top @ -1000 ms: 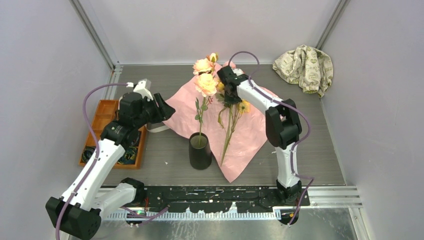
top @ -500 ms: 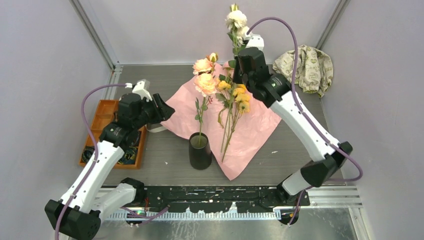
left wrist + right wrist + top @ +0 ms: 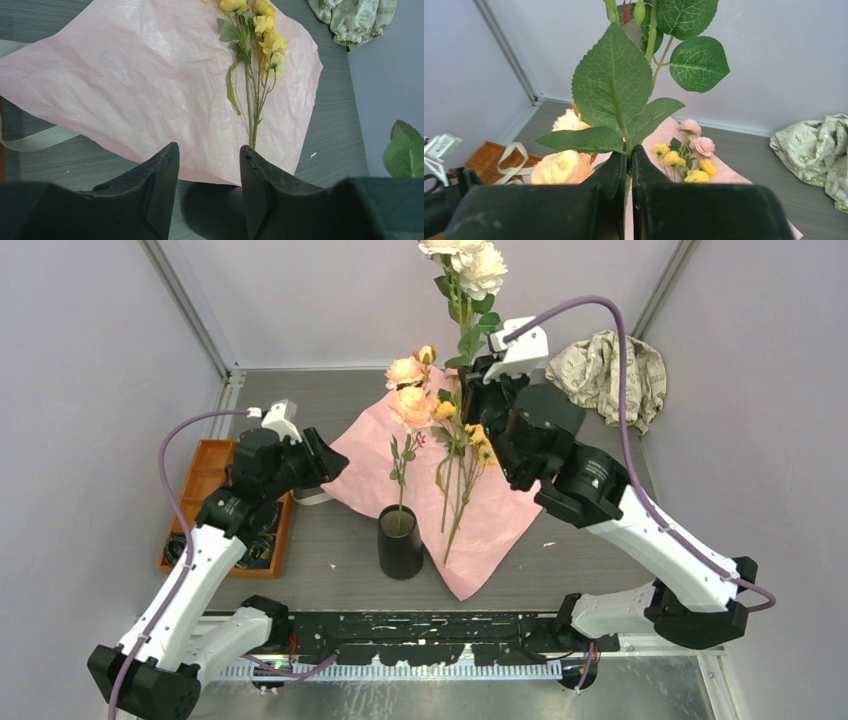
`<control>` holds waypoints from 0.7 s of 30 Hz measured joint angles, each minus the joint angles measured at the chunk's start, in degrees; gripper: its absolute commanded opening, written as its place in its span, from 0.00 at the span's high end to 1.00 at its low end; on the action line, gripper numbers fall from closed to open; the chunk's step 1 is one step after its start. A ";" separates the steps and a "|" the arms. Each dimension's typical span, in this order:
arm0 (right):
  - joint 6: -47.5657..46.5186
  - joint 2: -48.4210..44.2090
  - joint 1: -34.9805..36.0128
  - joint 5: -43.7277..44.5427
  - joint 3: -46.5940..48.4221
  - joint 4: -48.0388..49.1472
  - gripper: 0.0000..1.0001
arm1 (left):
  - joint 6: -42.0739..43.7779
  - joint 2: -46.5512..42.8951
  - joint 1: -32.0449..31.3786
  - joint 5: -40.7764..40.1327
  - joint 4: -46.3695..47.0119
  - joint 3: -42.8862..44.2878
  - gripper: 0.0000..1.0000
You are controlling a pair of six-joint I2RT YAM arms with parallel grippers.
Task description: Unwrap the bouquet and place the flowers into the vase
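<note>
The black vase point(image 3: 400, 543) stands at the pink wrapping paper's point(image 3: 490, 515) near edge, with a peach rose stem point(image 3: 411, 406) upright in it. A bunch of yellow flowers point(image 3: 468, 445) lies on the spread paper point(image 3: 130, 85). My right gripper point(image 3: 472, 390) is shut on the green stem of a cream-white rose point(image 3: 470, 262), holding it upright high over the paper. In the right wrist view the fingers point(image 3: 630, 152) pinch that stem below its leaves point(image 3: 613, 85). My left gripper point(image 3: 325, 455) hovers open and empty left of the paper point(image 3: 209, 152).
An orange tray point(image 3: 205, 490) of black rolls sits at the left. A beige ribbon point(image 3: 315, 497) lies by the paper's left corner. A beige patterned cloth point(image 3: 610, 370) is bunched in the far right corner. Small pink roses point(image 3: 699, 142) lie by the yellow ones point(image 3: 679, 162).
My right arm has raised the cream-white rose off the paper and swung back toward the near side. The left arm has stayed still.
</note>
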 measured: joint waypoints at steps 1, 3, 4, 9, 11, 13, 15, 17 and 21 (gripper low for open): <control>-0.72 -0.98 0.70 0.04 -0.83 1.49 0.99 | 0.00 -0.17 0.00 0.00 -0.11 0.00 0.51; -1.77 -3.23 1.75 -0.63 -3.02 4.63 0.99 | -0.02 -0.50 0.00 -0.02 -0.28 -0.04 0.51; -2.12 -4.22 2.12 -1.31 -4.00 5.92 0.99 | -0.02 -0.63 0.00 -0.02 -0.28 -0.07 0.51; -2.78 -5.95 3.39 -6.10 -5.88 11.26 0.99 | -0.04 -1.05 0.00 -0.20 -0.68 -0.13 0.51; -2.97 -5.88 3.96 -8.20 -6.16 13.07 0.99 | -0.07 -1.36 0.00 -0.26 -0.83 -0.26 0.51; -3.21 -5.66 4.46 -10.12 -6.38 14.67 0.99 | -0.07 -1.66 0.00 -0.33 -1.09 -0.39 0.51; -3.58 -5.18 4.81 -11.74 -6.43 16.17 0.99 | -0.04 -1.92 0.00 -0.55 -1.36 -0.55 0.51; -3.91 -4.63 5.03 -12.85 -6.54 17.73 0.99 | -0.07 -2.08 0.00 -0.68 -1.73 -0.72 0.51; -4.28 -3.28 5.14 -14.64 -7.56 20.87 0.99 | -0.02 -2.23 0.00 -0.83 -2.05 -0.94 0.51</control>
